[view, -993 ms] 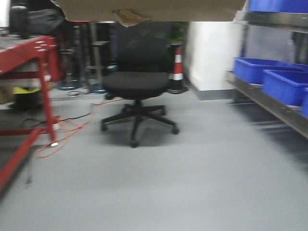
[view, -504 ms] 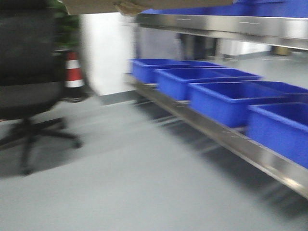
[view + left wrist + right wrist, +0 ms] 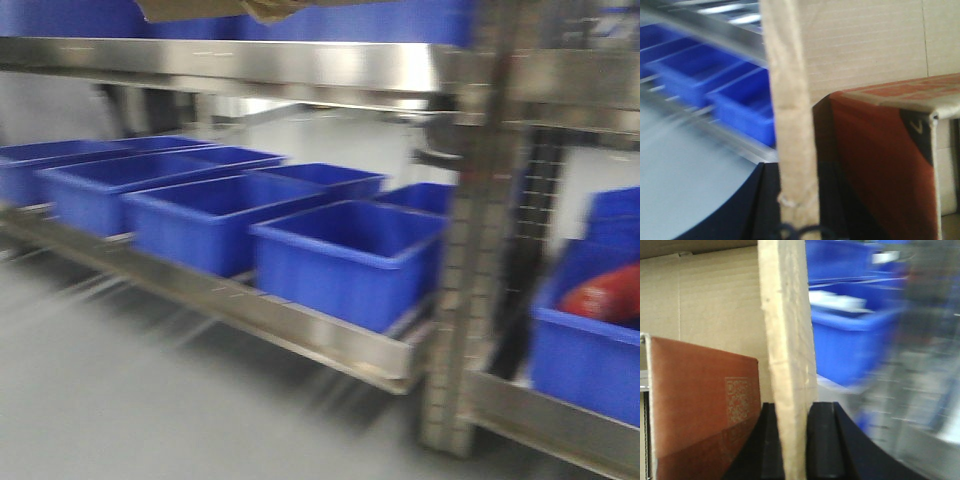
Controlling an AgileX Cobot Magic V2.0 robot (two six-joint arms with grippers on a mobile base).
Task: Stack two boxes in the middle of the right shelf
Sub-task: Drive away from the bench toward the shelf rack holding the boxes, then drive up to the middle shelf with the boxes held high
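A tan cardboard box (image 3: 190,8) fills the top edge of the front view, a crumpled tape scrap (image 3: 270,10) hanging from its underside. My left gripper (image 3: 799,210) is shut on the box's upright wall (image 3: 790,100), a black finger (image 3: 767,205) on each side. My right gripper (image 3: 795,445) is shut on the opposite wall (image 3: 785,340) in the same way. Inside the box stands a red-brown carton (image 3: 880,160) (image 3: 700,405). The steel shelf lip (image 3: 250,62) runs just below the box.
Several blue bins (image 3: 340,255) line the lower rack level, with more at the left (image 3: 740,105) and right (image 3: 850,340). A perforated steel upright (image 3: 480,250) stands at the right. Past it, a bin holds something red (image 3: 605,295). Grey floor (image 3: 150,400) lies in front.
The front view has swung right, from the black office chair and red frame to the steel rack with blue bins. The box stays at the top edge.
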